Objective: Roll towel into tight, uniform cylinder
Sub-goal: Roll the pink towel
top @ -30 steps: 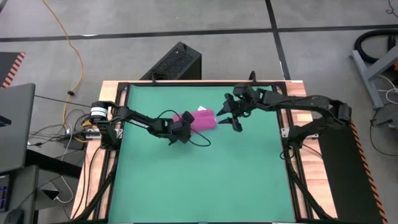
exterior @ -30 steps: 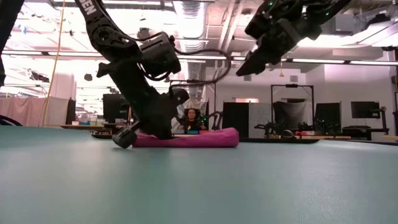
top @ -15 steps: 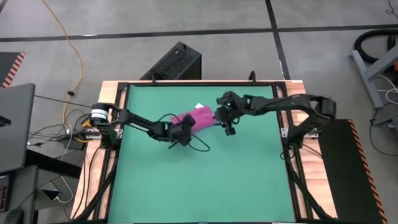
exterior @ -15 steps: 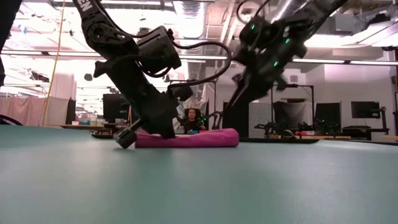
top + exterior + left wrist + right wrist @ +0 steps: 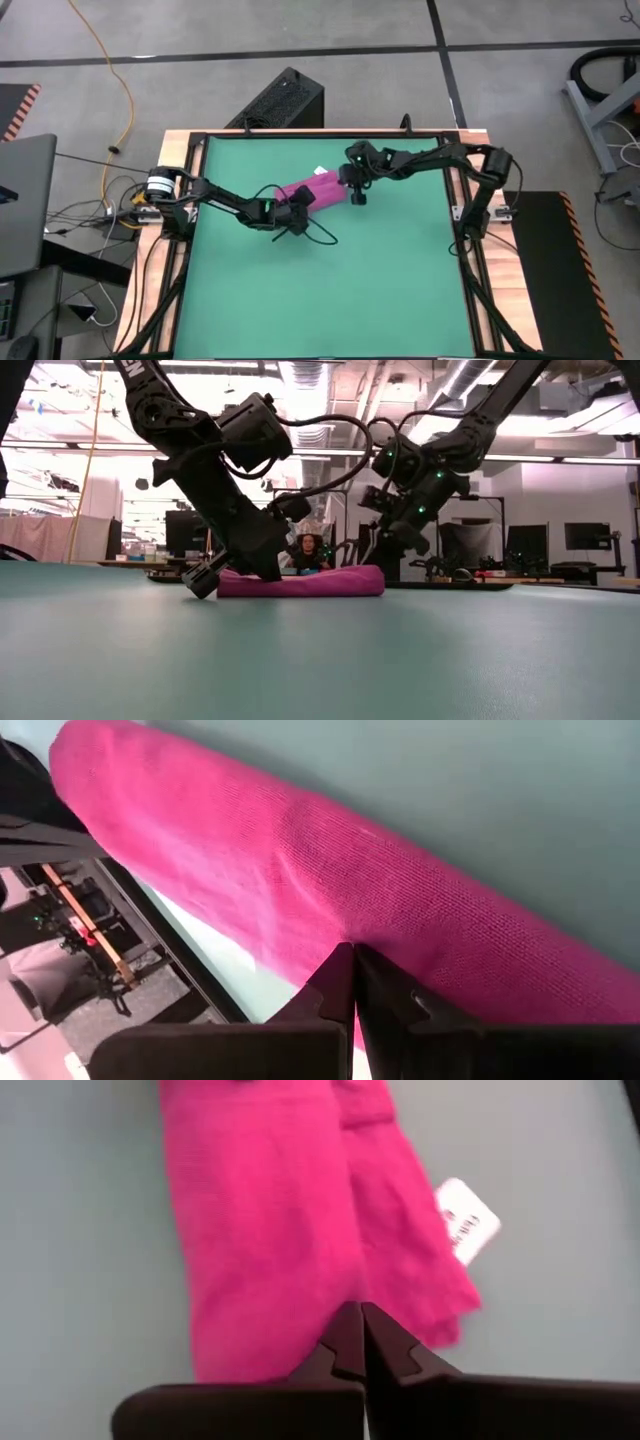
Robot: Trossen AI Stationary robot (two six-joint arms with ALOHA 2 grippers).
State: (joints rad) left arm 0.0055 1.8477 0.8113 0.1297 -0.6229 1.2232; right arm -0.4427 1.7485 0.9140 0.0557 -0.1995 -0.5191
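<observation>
The magenta-pink towel (image 5: 312, 192) lies as a short roll on the green mat (image 5: 330, 290), a little behind the mat's middle, its underside flat on the mat (image 5: 300, 582). Its white tag (image 5: 467, 1220) sticks out at the far side near the right end. My left gripper (image 5: 297, 208) is shut at the roll's left part, on its near side. My right gripper (image 5: 352, 192) is shut at the roll's right end. My left gripper has its shut fingertips (image 5: 352, 952) against the roll's long side (image 5: 330, 910), slanting down from the table's left and near side. Nothing shows between the fingers. The roll stays on the mat. My right gripper sets its shut fingertips (image 5: 358, 1315) on the roll's right end (image 5: 300, 1310), beside the tag, slanting down from the table's right. The fingers themselves hide the exact spot of contact. No cloth shows between them.
A thin black cable (image 5: 322, 232) loops in the air above the mat at the left gripper. A black box (image 5: 285, 100) stands on the floor beyond the far edge. A person (image 5: 310, 548) sits far behind the table. Bare mat spreads toward the near edge.
My right gripper has come down and toward the table's left onto the towel's right end, tipping further downward, and has shut from wide open. The towel stays on the mat.
</observation>
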